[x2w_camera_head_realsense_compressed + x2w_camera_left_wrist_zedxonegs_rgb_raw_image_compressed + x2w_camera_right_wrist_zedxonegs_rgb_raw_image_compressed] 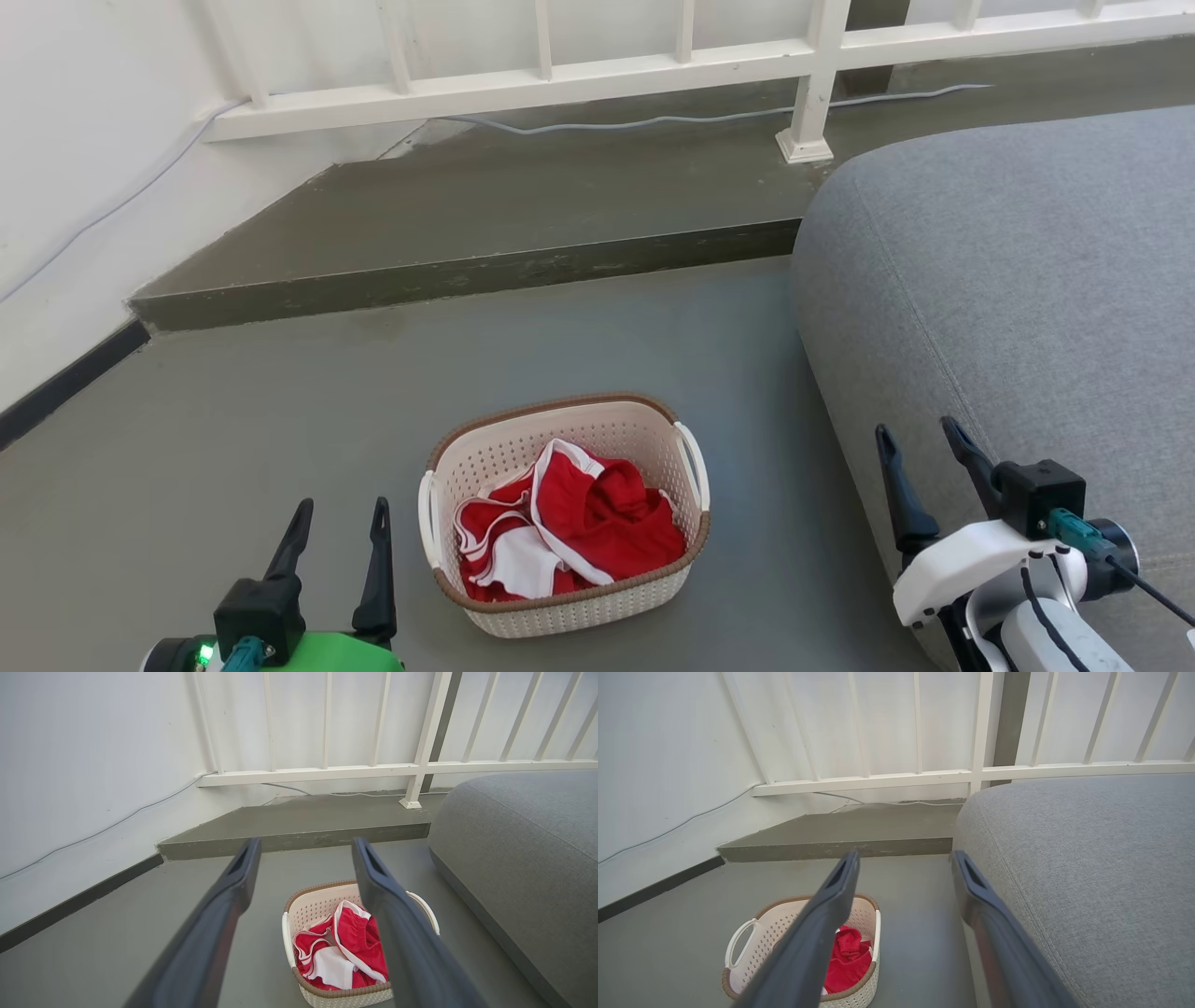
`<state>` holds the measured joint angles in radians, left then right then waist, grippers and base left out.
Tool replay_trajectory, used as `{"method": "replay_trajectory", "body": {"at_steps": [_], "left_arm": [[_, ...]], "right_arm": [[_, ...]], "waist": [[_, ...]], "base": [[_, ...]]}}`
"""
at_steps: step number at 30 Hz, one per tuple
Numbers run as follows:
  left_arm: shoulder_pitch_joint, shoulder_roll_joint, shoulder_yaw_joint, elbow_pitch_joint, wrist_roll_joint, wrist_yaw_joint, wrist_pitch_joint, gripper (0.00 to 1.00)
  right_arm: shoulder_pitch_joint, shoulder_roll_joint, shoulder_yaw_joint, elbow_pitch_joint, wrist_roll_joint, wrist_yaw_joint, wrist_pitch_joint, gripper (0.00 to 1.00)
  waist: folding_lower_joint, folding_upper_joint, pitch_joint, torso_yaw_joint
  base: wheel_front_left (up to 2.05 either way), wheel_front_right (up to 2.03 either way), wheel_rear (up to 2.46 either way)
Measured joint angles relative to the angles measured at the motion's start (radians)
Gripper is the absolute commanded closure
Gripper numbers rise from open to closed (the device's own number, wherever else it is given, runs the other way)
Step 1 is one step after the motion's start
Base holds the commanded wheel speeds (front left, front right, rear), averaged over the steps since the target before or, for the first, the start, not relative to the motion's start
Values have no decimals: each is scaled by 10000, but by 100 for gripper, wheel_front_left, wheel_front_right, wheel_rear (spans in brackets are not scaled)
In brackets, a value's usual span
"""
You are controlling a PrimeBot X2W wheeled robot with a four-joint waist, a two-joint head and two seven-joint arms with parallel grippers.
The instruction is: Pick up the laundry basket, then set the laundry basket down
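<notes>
The laundry basket (579, 611) sits on the grey floor (280, 420), between the two end effectors. It is just to the right of the left end effector (342, 511) and well to the left of the right end effector (917, 431). Neither one touches it. Red and white clothes (588, 523) lie in a heap inside it. The basket has a brown rim and a white handle on each short side.

The left end effector is open wide, with nothing between its two dark fingers. The right end effector is open wide too, and it holds nothing. The right one hangs over the edge of a big grey sofa (1027, 280), which spreads out ahead of it and to its right.

Ahead of both end effectors, past the basket, the floor goes up one low step (467, 271). A white railing (523, 79) stands on the step, and a thin grey cable (653, 119) runs along under it.
</notes>
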<state>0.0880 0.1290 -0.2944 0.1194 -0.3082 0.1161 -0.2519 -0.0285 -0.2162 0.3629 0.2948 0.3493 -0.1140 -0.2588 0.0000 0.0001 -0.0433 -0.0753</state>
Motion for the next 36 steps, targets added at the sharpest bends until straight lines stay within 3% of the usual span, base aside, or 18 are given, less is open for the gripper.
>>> {"method": "replay_trajectory", "body": {"at_steps": [16, 17, 24, 36], "left_arm": [[207, -23, 56, -391, 213, 2, 46, 0], [209, -33, 46, -389, 213, -2, 46, 100], [385, -192, -35, 13, 82, -23, 50, 100], [406, -228, 40, -82, -1369, -207, 151, 100]], "right_arm": [[194, -27, -75, -372, -59, -21, 59, 0], [198, -17, -67, -376, -58, -17, 71, 100], [616, 224, -12, -4, 100, 23, 90, 100], [603, 330, -433, -86, 1524, 261, 407, 100]], "waist": [[0, 0, 30, 39], [0, 0, 31, 43], [0, 0, 39, 52], [0, 0, 99, 145]], "base": [[0, 0, 0], [0, 0, 0], [0, 0, 0], [0, 0, 0]]}}
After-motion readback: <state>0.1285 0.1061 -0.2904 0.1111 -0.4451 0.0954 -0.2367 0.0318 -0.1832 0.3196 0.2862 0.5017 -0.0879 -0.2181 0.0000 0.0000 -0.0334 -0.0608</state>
